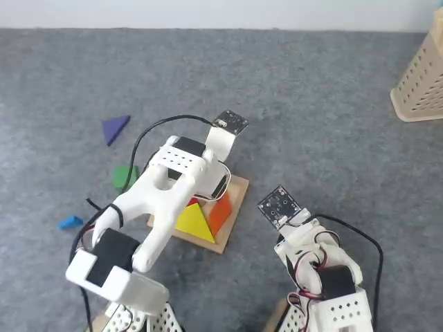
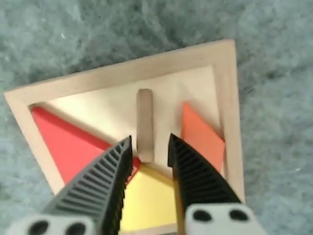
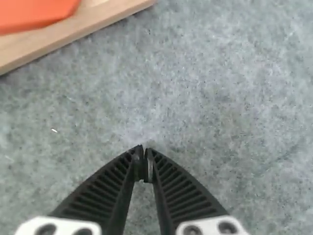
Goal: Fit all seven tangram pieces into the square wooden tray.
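Left arm (image 1: 163,200) over tray (image 1: 239,192); bin (image 1: 422,69) apart

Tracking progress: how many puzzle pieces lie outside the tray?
3: a purple triangle, a green piece and a blue piece, all on the carpet; the left arm may hide another.

- A grey fuzzy mat (image 1: 318,97) covers the table.
- A tan box (image 1: 421,76) with rows of small holes stands on the mat at the far right edge. It may be a basket, but part of it is cut off.
- A white strip (image 1: 208,12) runs along the mat's far side.
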{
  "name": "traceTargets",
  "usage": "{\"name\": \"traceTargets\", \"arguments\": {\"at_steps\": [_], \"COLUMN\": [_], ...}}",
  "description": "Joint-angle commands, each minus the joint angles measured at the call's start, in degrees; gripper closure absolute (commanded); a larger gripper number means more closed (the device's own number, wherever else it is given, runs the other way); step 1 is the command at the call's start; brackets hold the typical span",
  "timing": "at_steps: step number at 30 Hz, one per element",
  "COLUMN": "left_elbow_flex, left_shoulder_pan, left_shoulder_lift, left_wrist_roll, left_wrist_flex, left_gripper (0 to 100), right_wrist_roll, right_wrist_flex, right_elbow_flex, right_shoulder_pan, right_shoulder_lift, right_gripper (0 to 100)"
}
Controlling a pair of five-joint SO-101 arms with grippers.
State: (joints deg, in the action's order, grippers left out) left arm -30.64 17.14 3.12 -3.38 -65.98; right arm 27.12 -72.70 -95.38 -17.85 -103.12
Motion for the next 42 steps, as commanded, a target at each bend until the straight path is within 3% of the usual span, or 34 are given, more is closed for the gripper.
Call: {"name": "traceTargets", "arguments": {"at_steps": [1,16,23,32,42], "left_elbow_flex": [0.4,1.9,2.3,-1.3,-2.6], "left_shoulder_pan": [-0.8,-6.9,-12.0,-6.9,-7.7], "left_shoulder_lift": [-3.8,-3.9,-3.2,-3.1,-3.1], "left_wrist_roll": [-0.9,-5.0,-5.2,-5.4,-5.4], "left_wrist_flex": [1.3,2.2,7.8,9.5,10.9], "left_gripper": [88,89,89,89,89], "right_wrist_roll": [-0.4,-0.4,-0.4,-0.4,-0.4], "right_wrist_flex": [-0.3,-0.3,-0.3,-0.3,-0.3], "right_elbow_flex": [-1.1,-1.1,-1.1,-1.1,-1.1], "right_shoulder_pan": [0.0,0.0,0.0,0.0,0.0], "right_shoulder_lift": [-0.8,-0.8,-0.8,-0.8,-0.8], "right_gripper": [99.1,99.1,99.1,99.1,99.1]}}
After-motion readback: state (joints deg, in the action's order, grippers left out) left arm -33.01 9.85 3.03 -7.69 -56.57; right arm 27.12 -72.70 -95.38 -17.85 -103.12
